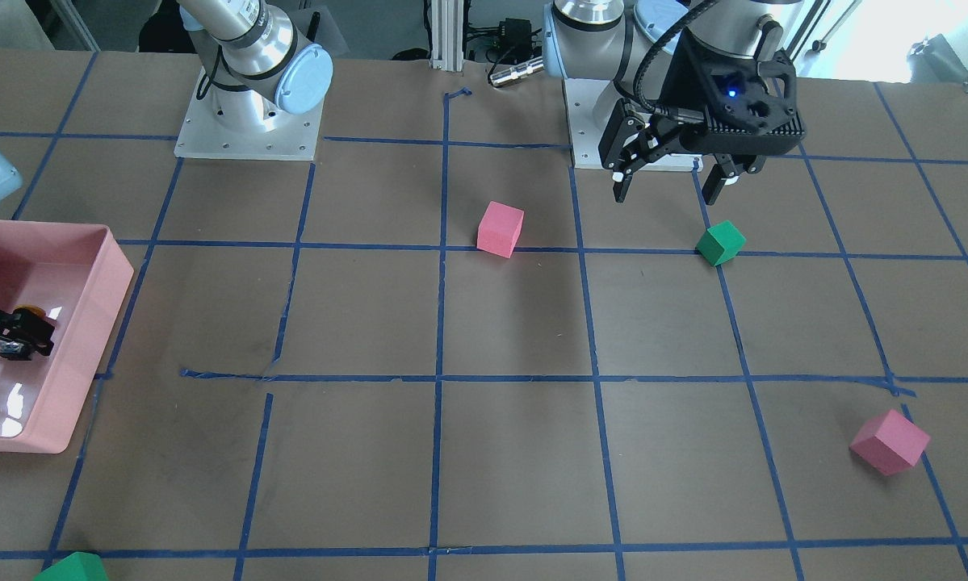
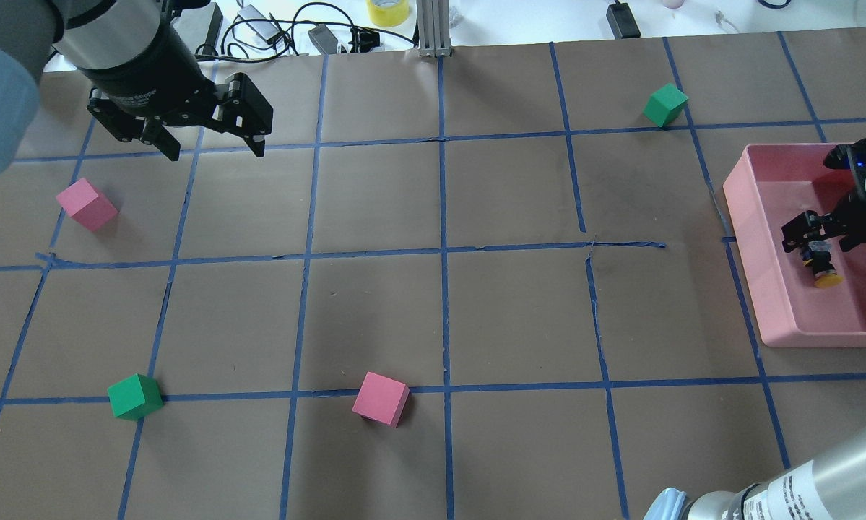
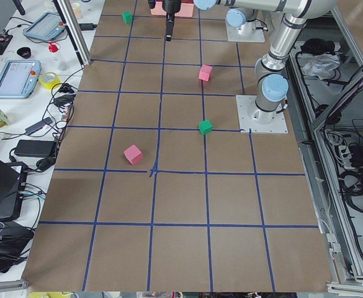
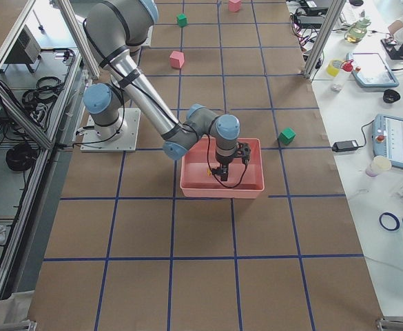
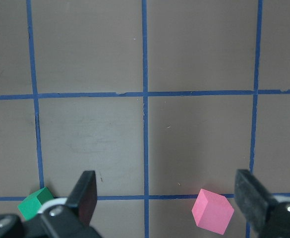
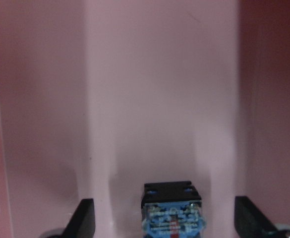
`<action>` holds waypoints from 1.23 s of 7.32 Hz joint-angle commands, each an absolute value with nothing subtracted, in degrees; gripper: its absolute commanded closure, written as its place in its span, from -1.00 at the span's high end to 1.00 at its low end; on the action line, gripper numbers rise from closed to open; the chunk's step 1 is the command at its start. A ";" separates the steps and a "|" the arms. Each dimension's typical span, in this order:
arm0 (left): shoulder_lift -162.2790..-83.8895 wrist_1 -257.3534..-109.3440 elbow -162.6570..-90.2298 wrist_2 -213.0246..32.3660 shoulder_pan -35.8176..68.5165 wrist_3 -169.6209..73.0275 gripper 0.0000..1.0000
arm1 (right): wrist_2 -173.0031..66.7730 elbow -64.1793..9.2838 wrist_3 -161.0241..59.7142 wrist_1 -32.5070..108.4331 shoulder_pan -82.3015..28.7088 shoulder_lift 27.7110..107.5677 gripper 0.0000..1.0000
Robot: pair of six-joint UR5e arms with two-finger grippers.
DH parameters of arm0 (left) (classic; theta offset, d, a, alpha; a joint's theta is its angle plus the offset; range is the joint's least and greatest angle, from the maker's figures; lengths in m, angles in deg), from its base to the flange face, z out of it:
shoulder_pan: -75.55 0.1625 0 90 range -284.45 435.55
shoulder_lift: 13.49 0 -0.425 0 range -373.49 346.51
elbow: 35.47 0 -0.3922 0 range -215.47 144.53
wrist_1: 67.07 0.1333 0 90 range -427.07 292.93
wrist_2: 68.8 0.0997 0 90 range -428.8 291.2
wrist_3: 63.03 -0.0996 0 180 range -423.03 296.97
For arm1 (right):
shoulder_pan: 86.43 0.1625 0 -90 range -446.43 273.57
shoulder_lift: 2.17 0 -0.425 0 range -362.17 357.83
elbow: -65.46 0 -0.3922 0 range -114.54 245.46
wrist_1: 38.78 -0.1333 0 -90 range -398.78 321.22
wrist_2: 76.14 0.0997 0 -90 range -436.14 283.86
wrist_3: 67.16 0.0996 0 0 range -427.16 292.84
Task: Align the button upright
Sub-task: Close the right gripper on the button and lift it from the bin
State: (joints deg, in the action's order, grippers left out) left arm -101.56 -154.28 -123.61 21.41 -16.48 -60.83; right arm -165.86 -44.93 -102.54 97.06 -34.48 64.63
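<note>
The button point(image 2: 826, 269) appears to lie on its side in the pink tray point(image 2: 749, 217), its yellow cap toward the robot. It also shows in the front view point(image 1: 25, 316). In the right wrist view its blue-and-black base end point(image 6: 172, 213) sits between the fingers. My right gripper point(image 2: 817, 245) is open, reaching into the tray with its jaws either side of the button and apart from it. My left gripper point(image 2: 209, 144) is open and empty, hovering over the table.
Two pink cubes point(image 2: 86, 204) point(image 2: 380, 399) and two green cubes point(image 2: 135, 396) point(image 2: 666, 105) lie scattered on the brown table with blue tape lines. The left wrist view shows one green cube point(image 5: 33, 203) and one pink cube point(image 5: 212, 210) below the open fingers.
</note>
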 commanded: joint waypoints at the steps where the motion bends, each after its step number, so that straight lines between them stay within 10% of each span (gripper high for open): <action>1: -101.56 -154.26 -123.63 21.38 -16.48 -60.83 1.00 | -165.87 -44.93 -102.58 97.09 -34.48 64.37 0.97; 4: -101.56 -154.26 -123.72 21.20 -16.48 -60.83 1.00 | -166.23 -45.02 -103.19 97.01 -34.48 64.36 0.88; 9: -101.56 -154.26 -123.63 21.29 -16.39 -60.83 1.00 | -166.40 -44.40 -107.83 96.39 -34.57 64.98 -0.96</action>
